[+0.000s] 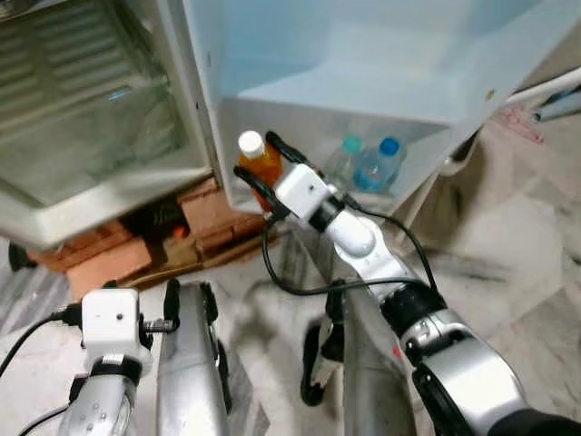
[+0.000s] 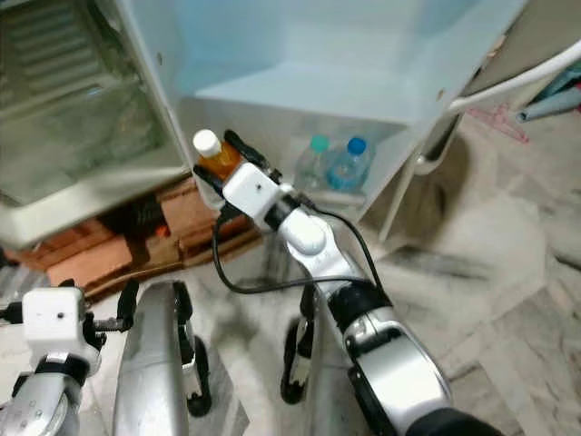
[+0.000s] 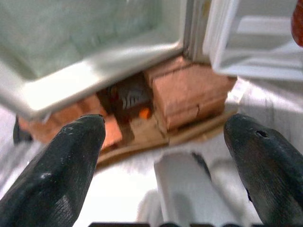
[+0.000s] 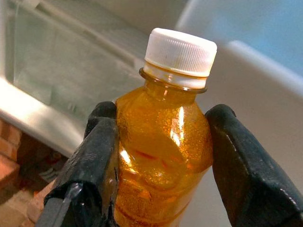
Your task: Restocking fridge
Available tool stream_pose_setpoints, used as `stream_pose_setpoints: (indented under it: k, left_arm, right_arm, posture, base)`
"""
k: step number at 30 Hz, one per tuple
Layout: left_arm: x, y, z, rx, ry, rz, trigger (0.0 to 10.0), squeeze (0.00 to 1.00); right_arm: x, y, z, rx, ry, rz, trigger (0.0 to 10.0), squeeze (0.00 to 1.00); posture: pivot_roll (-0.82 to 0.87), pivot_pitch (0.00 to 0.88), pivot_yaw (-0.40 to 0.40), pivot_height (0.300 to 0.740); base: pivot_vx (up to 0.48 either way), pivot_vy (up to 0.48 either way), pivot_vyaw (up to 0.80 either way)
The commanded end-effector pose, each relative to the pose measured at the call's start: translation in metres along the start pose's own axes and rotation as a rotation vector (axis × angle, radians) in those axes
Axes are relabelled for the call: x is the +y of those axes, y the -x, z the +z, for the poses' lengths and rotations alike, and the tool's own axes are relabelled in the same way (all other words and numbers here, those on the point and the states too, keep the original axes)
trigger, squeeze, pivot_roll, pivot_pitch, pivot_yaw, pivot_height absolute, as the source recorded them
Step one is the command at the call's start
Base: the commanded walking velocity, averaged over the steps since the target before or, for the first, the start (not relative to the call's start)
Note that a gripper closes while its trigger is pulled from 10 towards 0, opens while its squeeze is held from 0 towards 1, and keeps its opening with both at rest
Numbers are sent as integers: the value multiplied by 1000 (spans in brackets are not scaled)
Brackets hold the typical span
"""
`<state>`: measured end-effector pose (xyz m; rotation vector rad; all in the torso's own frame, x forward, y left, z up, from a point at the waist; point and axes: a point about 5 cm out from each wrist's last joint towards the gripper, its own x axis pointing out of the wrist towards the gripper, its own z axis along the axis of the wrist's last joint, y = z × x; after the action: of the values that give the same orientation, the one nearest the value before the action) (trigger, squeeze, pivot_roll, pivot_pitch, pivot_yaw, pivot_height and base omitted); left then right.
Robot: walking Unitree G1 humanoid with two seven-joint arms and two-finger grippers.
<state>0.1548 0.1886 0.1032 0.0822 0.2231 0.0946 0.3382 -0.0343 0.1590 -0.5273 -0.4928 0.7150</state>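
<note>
Your left pincer [image 1: 186, 304] hangs spread and idle, low before the bricks [image 3: 189, 92] propping the fridge [image 1: 109, 127]. Your right pincer [image 1: 263, 173] pinches the orange bottle [image 1: 259, 162] upright by its body, poised just short of the door shelf [image 1: 399, 195], where two water bottles [image 1: 368, 163] stand beyond it.

Both arms silver metal w/ black joint bands; right arm [image 1: 454, 354] has a rounded white forearm segment. Each wrist carries a boxy white camera housing [image 1: 113, 318], black cables looping off. Grippers: two long black fingers [image 3: 61, 165], matte, finely textured, w/ rounded tips.
</note>
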Motion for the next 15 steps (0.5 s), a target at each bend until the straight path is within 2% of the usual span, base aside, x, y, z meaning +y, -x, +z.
stream_pose_setpoints:
  k: [1, 2, 4, 5, 7, 15]
  left_arm:
    - [0, 11, 0, 32, 9, -7, 10000, 0]
    - [0, 11, 0, 32, 9, -7, 10000, 0]
    - [-2, 20, 6, 40, 13, -26, 10000, 0]
    - [-2, 22, 8, 42, 14, -29, 10000, 0]
    - [1, 25, 11, 48, 13, -33, 10000, 0]
    - [4, 29, 14, 68, 6, -37, 10000, 0]
  right_arm:
    - [4, -1, -1, -7, 66, 10, 10000, 0]
    - [4, -1, -1, -7, 66, 10, 10000, 0]
    - [-1, -3, -7, 22, 187, -7, 10000, 0]
    - [-3, -4, -7, 19, 212, -15, 10000, 0]
    - [-13, -12, 2, -31, 260, -42, 10000, 0]
    - [-34, -27, 26, -155, 333, -143, 10000, 0]
  posture:
    - [292, 452, -59, 566]
    - [292, 452, -59, 566]
    - [317, 467, -52, 566]
    - [324, 475, -48, 566]
    - [334, 492, -39, 566]
    - [335, 503, -34, 566]
  base:
    - [0, 0, 0]
    - [0, 0, 0]
    - [0, 0, 0]
    - [0, 0, 0]
    - [0, 0, 0]
    - [0, 0, 0]
